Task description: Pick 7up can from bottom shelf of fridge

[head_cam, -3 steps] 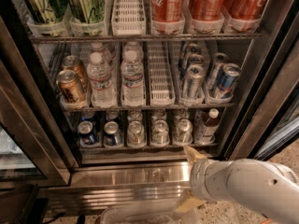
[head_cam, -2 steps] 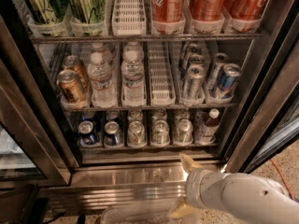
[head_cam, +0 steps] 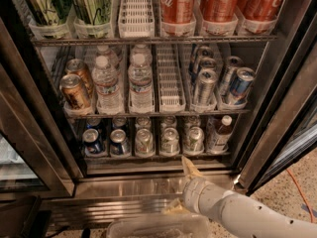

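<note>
7up can (head_cam: 169, 141) sits untouched on the bottom shelf (head_cam: 124, 158), while the gripper (head_cam: 179, 185), jaws apart at lower middle, has slid a little left below it, so no grab yet.

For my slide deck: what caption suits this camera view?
Open gripper hovers before the fridge, just below its bottom shelf of cans.

The dark metal bottom shelf (head_cam: 148, 157) carries whitish plastic lane trays (head_cam: 171, 153) holding short aluminium cans (head_cam: 144, 140); the pale gripper (head_cam: 179, 186) hangs just below, fingers apart.
</note>
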Robot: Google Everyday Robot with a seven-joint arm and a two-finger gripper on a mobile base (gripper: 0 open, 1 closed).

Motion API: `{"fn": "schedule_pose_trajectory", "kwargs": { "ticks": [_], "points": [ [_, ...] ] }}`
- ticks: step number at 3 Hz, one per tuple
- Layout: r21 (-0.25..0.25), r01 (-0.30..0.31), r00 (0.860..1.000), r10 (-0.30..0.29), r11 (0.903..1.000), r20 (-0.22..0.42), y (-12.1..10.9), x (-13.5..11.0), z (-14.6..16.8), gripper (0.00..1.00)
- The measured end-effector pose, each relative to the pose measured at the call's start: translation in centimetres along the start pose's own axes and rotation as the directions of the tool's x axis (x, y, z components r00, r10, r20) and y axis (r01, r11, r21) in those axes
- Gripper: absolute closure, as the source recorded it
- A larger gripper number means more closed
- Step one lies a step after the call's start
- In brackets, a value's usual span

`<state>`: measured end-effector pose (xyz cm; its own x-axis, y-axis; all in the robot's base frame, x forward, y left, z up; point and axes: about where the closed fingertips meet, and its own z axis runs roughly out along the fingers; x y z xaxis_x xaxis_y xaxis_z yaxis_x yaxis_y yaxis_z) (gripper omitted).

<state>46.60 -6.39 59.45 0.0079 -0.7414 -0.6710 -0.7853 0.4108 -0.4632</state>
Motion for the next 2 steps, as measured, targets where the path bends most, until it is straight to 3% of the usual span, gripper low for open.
{"fn": "schedule_pose_trajectory", "kwargs": {
  "ticks": [1, 2],
  "points": [
    [0.130, -0.065, 0.994, 0.053, 0.9893, 0.098, -2.08, -0.64, 3.04, 0.00],
    [0.137, -0.074, 0.993, 0.060, 0.9878, 0.102, -2.16, -0.68, 3.24, 0.00]
  ]
}}
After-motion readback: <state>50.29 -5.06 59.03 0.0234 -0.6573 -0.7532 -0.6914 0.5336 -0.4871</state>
